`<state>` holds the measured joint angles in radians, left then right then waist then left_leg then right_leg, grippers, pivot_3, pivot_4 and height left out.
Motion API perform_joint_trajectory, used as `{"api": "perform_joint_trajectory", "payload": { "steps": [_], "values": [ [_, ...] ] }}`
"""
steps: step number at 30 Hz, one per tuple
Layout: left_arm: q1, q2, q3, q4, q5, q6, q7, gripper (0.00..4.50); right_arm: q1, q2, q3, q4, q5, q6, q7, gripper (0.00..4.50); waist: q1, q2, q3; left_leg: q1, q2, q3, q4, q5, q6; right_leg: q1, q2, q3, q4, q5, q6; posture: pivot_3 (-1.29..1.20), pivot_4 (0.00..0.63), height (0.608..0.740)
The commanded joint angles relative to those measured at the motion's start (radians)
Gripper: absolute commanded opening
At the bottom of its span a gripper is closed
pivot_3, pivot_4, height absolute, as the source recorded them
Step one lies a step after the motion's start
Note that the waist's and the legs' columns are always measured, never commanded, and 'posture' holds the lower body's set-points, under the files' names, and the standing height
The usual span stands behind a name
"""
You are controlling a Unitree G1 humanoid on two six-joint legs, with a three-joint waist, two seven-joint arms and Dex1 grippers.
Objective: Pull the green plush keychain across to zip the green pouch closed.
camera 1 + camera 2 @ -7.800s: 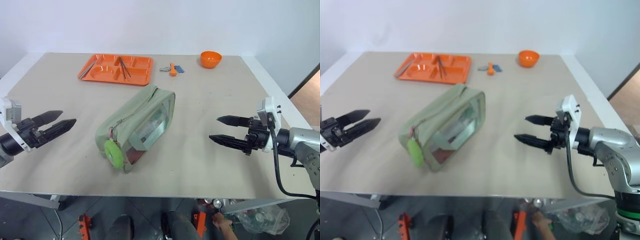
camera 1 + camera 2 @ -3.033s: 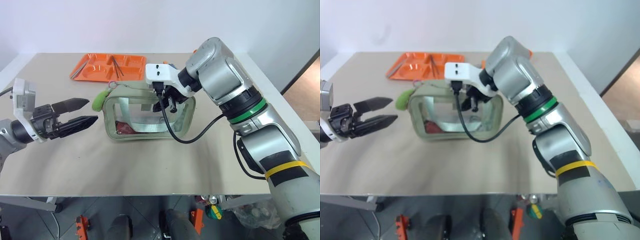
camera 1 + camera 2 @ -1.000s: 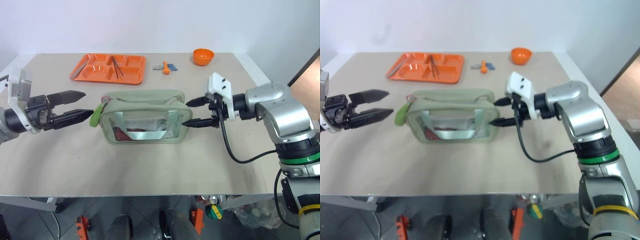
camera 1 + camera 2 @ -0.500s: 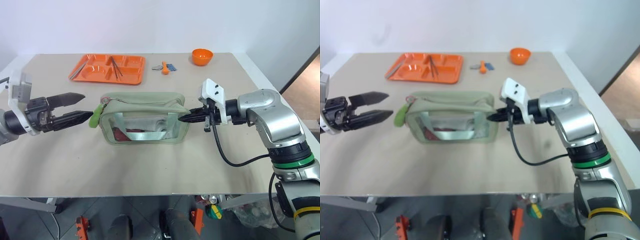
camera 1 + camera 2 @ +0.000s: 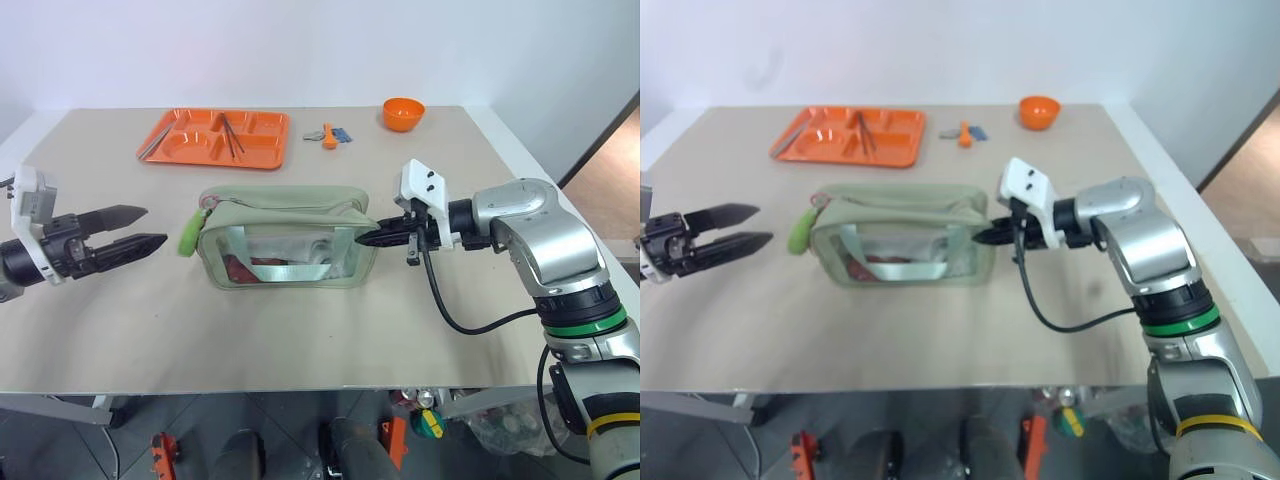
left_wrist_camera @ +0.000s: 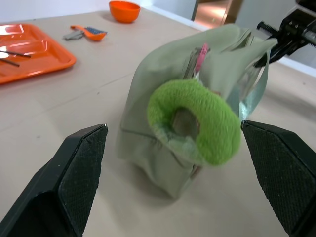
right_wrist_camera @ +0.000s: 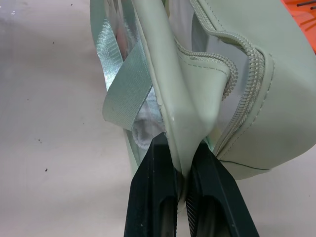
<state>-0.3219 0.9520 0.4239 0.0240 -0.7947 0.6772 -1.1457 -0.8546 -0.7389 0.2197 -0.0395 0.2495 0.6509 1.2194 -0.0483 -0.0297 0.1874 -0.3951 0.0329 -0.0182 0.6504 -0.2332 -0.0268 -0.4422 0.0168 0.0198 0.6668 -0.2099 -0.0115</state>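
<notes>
Hanging at pouch's left end: the green plush keychain point(image 5: 189, 235), a lime fuzzy ring, dangles off the left end of the green pouch point(image 5: 285, 234) by a short cord; seen end-on in the left wrist view point(image 6: 195, 121), it sits between the two spread fingers but touches neither.
Pouch: stands upright near the middle of the table point(image 5: 300, 330), long side running left to right, clear window facing the near edge, with a strap and some contents showing through it; the zipper runs along its top.
Right gripper: the right gripper point(image 5: 372, 238) is pinched tight on the pouch's right end; the right wrist view shows a fold of the sage fabric point(image 7: 173, 123) squeezed between its black fingers point(image 7: 158, 197), just beside the zipper's end.
Left gripper: the left gripper point(image 5: 140, 227) has its jaws spread wide and holds nothing; it hovers level to the left of the plush, tips pointing right toward it, a bare gap of table between.
In the way: nothing lies between the left gripper and the plush.
Far left: an orange tray point(image 5: 214, 138) with compartments holding thin utensils sits well apart from the pouch.
Far middle: a small orange and blue item point(image 5: 334, 134) lies beside the tray.
Far right: an orange bowl point(image 5: 403, 114) stands near the far edge.
</notes>
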Motion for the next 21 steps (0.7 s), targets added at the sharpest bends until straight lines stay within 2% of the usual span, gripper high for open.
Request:
{"api": "perform_joint_trajectory", "payload": {
  "steps": [1,12,13,21],
  "values": [
    [-0.012,0.010,-0.008,-0.053,-0.024,0.026,-0.013,4.50,-0.001,-0.011,-0.006,-0.049,0.010,-0.006,0.008,0.10,0.000,0.000,0.000,0.000,0.000,0.000,0.000,0.000,0.000,0.000,0.000,0.000,0.000,0.000,0.000,0.00,0.150,0.740],
    [-0.064,-0.025,-0.096,-0.037,0.009,0.020,-0.022,4.50,0.013,-0.020,-0.015,-0.072,0.016,0.015,-0.006,0.10,0.001,0.000,0.000,0.000,0.000,0.000,0.000,0.000,0.000,0.000,0.000,0.000,0.000,0.000,0.000,0.00,0.150,0.740],
    [-0.066,-0.030,-0.107,-0.037,0.015,0.018,-0.026,3.96,0.015,-0.021,-0.016,-0.075,0.018,0.017,-0.007,0.00,0.001,0.000,0.000,0.000,0.000,0.000,0.000,0.000,0.000,0.000,0.000,0.000,0.000,0.000,0.000,0.00,0.150,0.740],
    [-0.093,-0.060,-0.153,-0.032,0.039,0.009,-0.031,1.30,0.023,-0.024,-0.025,-0.094,0.027,0.032,-0.020,0.00,0.001,0.000,0.000,0.000,0.000,0.000,0.000,0.000,0.000,0.000,0.000,0.000,0.000,0.000,0.000,0.00,0.150,0.740]
  ]
}}
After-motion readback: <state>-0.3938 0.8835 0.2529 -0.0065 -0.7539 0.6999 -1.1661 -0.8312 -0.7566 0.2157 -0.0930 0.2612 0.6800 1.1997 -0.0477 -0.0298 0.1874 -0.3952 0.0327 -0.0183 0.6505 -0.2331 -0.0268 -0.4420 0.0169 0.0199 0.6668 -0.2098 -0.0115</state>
